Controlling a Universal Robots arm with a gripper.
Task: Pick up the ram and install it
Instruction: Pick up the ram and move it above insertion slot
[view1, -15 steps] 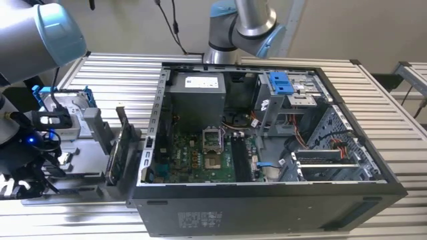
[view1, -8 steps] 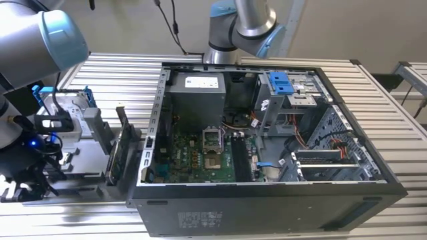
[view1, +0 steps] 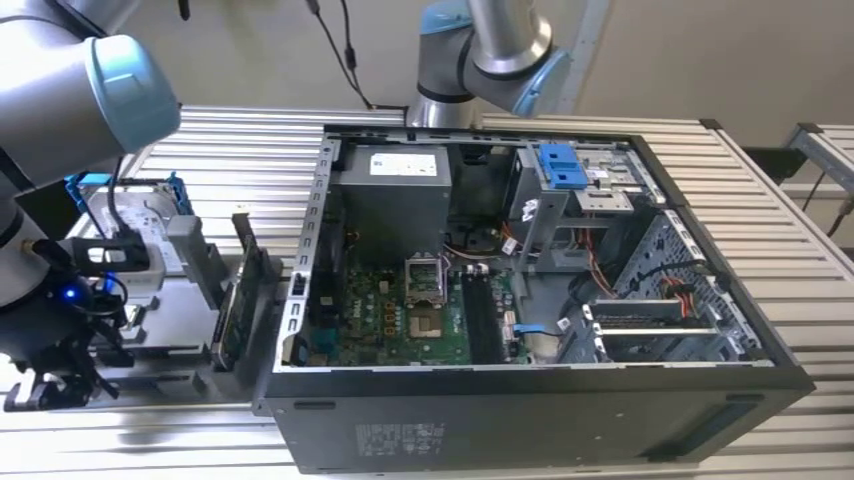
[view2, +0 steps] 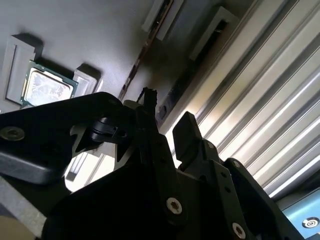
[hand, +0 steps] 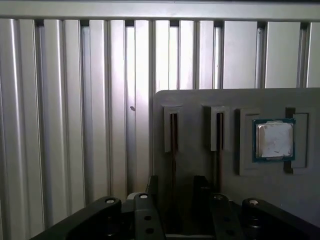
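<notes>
Ribbed aluminium tabletop (view1: 801, 290) with a pale wall behind. In the middle, an open black computer case (view1: 534, 420) lying on its side, green motherboard (view1: 414, 320) exposed inside. At the exterior view's left, just beside the case, a grey parts holder (view1: 187, 355) carrying a silver hard drive (view1: 134, 215) in a blue frame toward the far end and an upright circuit card (view1: 247, 290) nearest the case. At the near left of the exterior view, a robot arm (view1: 80, 90) bent low over the holder's near end, with its black tool (view1: 60, 375) close above it. At the far edge of the tabletop, behind the case, a second arm (view1: 481, 50).

In the first wrist view, two thin dark sticks standing on edge in parallel slots of the holder: the ram (hand: 173, 132), beside it a second stick (hand: 219, 131), then a square processor chip (hand: 274, 140) in its own recess. Tool (hand: 176, 185) part open and clamped on nothing, one black finger (hand: 201, 192) on each side of the ram, the stick running between them. Cannot tell whether the fingertips touch it. In the second wrist view, tool (view2: 167, 107) likewise open, light showing between the fingers.
</notes>
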